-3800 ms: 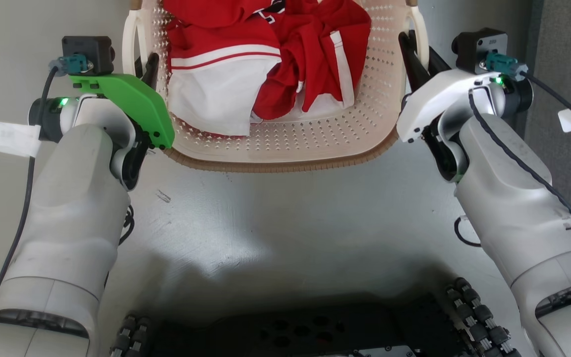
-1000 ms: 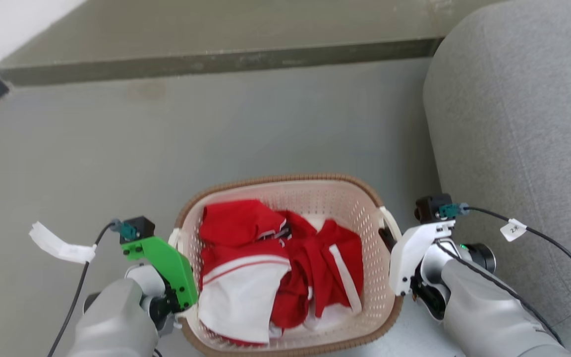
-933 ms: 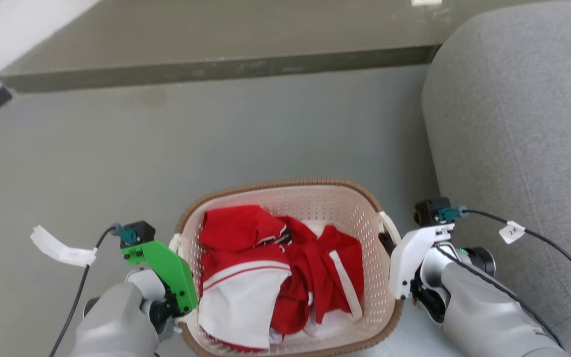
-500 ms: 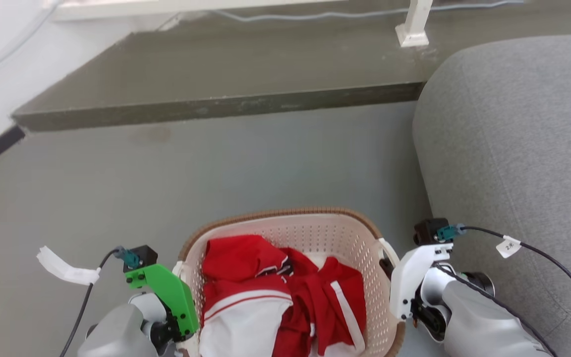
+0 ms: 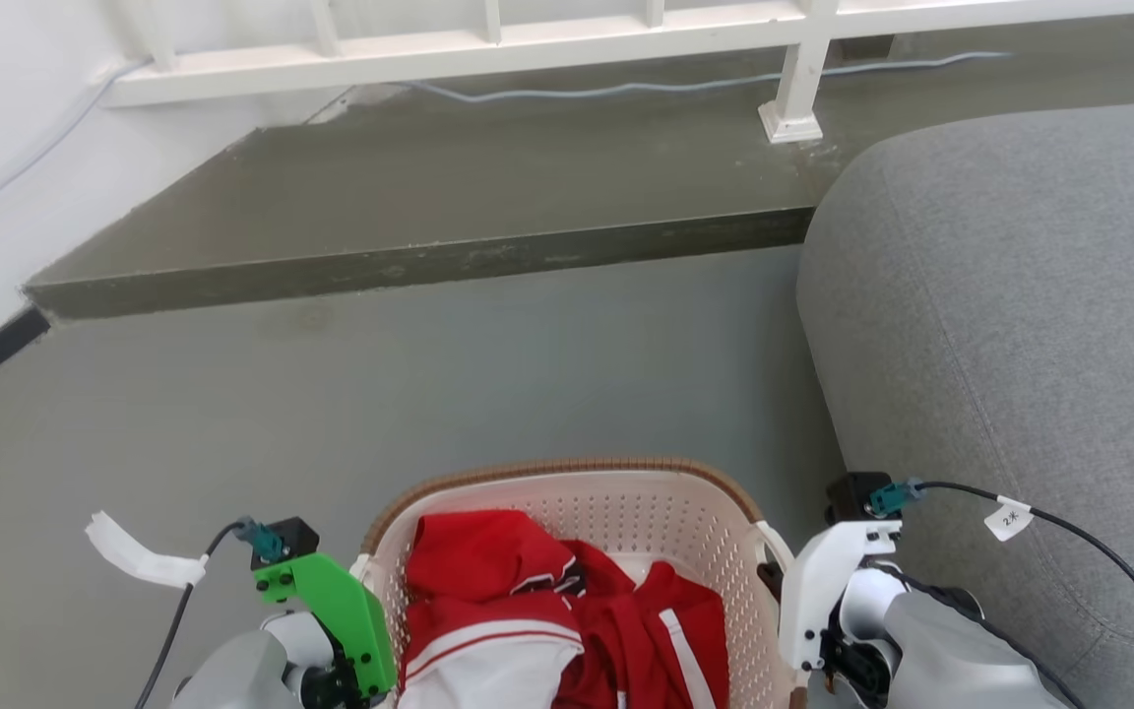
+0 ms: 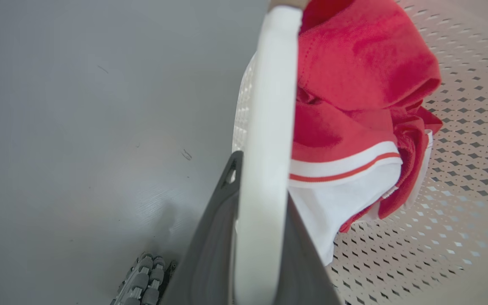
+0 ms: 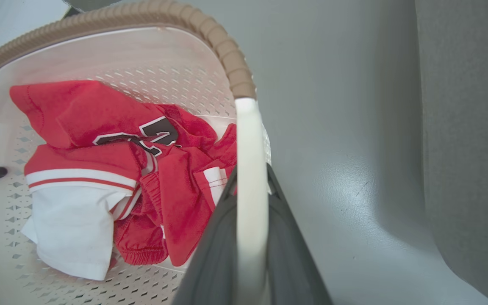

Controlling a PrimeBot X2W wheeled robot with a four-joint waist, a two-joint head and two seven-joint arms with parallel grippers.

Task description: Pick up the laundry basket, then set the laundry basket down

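The laundry basket (image 5: 567,469), cream and perforated with a brown woven-look rim, sits at the bottom centre of the head view between my two arms. Red and white clothes (image 5: 528,601) lie in it. My left gripper (image 6: 261,178) is shut on the basket's left white handle (image 6: 267,106), one dark finger on each side. My right gripper (image 7: 250,178) is shut on the right white handle (image 7: 249,144) in the same way. In the head view the left gripper (image 5: 362,591) under its green mount and the right gripper (image 5: 774,581) hug the basket's sides.
A large grey upholstered seat (image 5: 1020,345) stands close on the right. Ahead, grey floor (image 5: 429,374) runs to a raised concrete step (image 5: 409,266) with a white railing (image 5: 528,44) and post base (image 5: 789,123). A white wall lies to the left.
The head view has swung upward: the basket and arms slid down the picture while the step and the railing came in. Both grippers keep their hold on the handles.
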